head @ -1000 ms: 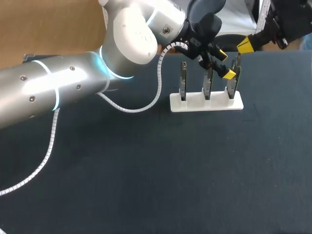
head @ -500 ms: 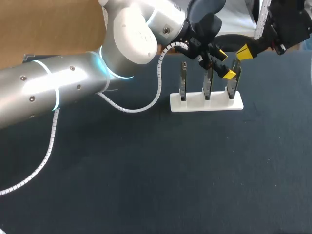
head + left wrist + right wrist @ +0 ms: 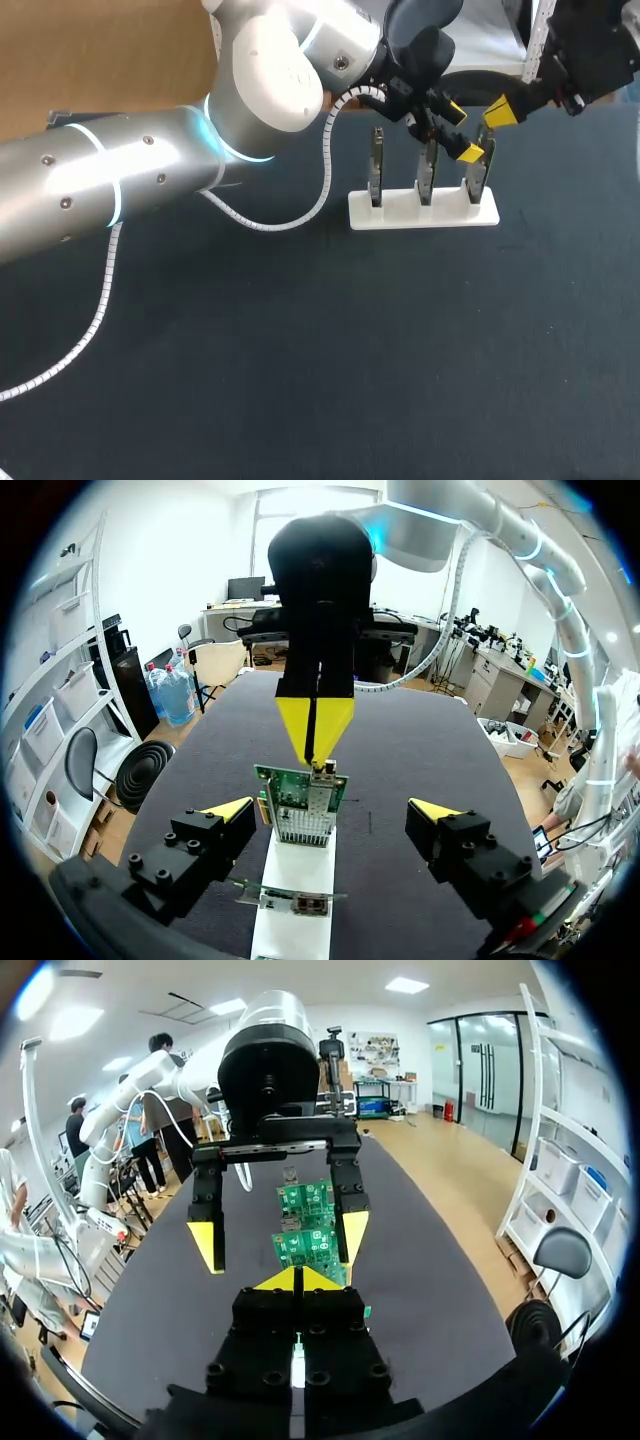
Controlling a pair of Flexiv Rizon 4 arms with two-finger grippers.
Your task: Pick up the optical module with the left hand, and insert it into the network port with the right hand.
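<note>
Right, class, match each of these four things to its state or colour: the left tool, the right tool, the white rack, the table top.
Things:
1. left tool
2. right tool
3. white rack
4. table top

States:
A. dark
B. open
C. holds three upright boards
D. shut

Pairs: 1-B, 2-D, 3-C, 4-A

**Boards in a rack at the far side of the table**

Three green circuit boards (image 3: 427, 170) upright in a row in a white plastic rack (image 3: 423, 212). At the row's right end, left gripper (image 3: 462, 133), one finger each side. Just above, right gripper (image 3: 500, 110), tips together.
</note>
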